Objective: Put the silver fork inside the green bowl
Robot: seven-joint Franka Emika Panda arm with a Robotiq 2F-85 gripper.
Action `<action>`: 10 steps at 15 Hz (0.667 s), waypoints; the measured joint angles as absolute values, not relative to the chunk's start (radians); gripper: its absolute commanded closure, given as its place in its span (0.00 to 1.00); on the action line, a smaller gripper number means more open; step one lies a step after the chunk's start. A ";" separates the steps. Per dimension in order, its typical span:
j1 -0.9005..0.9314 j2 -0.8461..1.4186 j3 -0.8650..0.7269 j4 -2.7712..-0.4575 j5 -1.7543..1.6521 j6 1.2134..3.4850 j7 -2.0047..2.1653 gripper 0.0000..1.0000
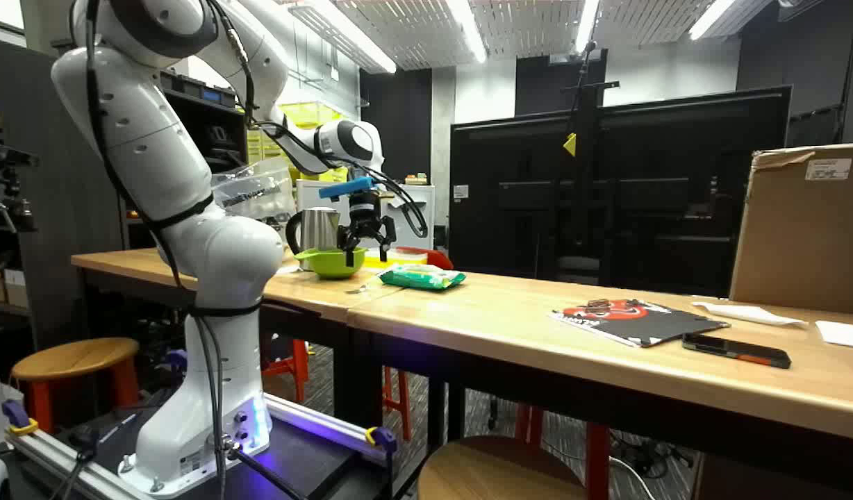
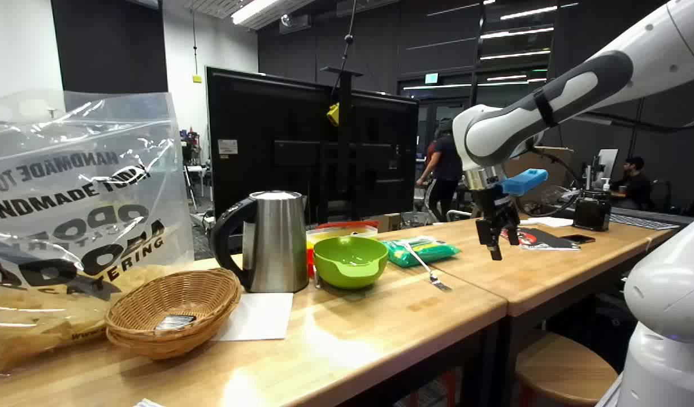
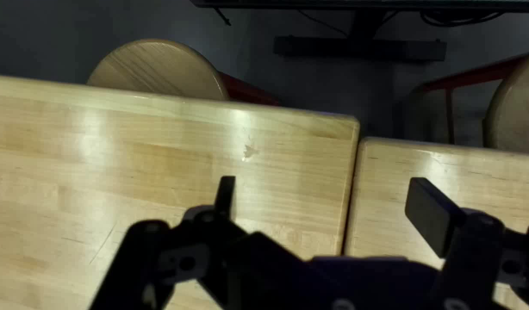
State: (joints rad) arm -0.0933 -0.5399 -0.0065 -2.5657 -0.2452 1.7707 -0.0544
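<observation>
The silver fork lies on the wooden table, tines towards the near edge, its handle reaching over the green packet; in an exterior view it shows as a thin glint. Beside it stands the lime green bowl, upright with a pouring lip, seen in both exterior views. My gripper points down, raised above the table, jaws wide apart. Bare table and the seam between two tabletops show between its fingers in the wrist view. Neither fork nor bowl appears in the wrist view. An exterior view puts the gripper right of the fork.
The green packet touches the fork's handle area. A steel kettle stands close to the bowl, with wicker baskets and a plastic bag farther along. A dark folder and a phone lie on the adjoining table.
</observation>
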 measured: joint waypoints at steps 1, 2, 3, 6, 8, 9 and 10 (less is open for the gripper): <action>-0.093 -0.540 -0.007 -2.566 -0.245 1.771 -0.054 0.00; -0.093 -0.540 -0.007 -2.566 -0.245 1.771 -0.054 0.00; -0.093 -0.540 -0.007 -2.566 -0.245 1.771 -0.054 0.00; -0.083 -0.539 -0.005 -2.566 -0.246 1.772 -0.054 0.00; -0.062 -0.534 0.005 -2.565 -0.246 1.783 -0.051 0.00; -0.048 -0.528 0.015 -2.565 -0.246 1.798 -0.046 0.00; -0.034 -0.518 0.028 -2.564 -0.246 1.825 -0.031 0.00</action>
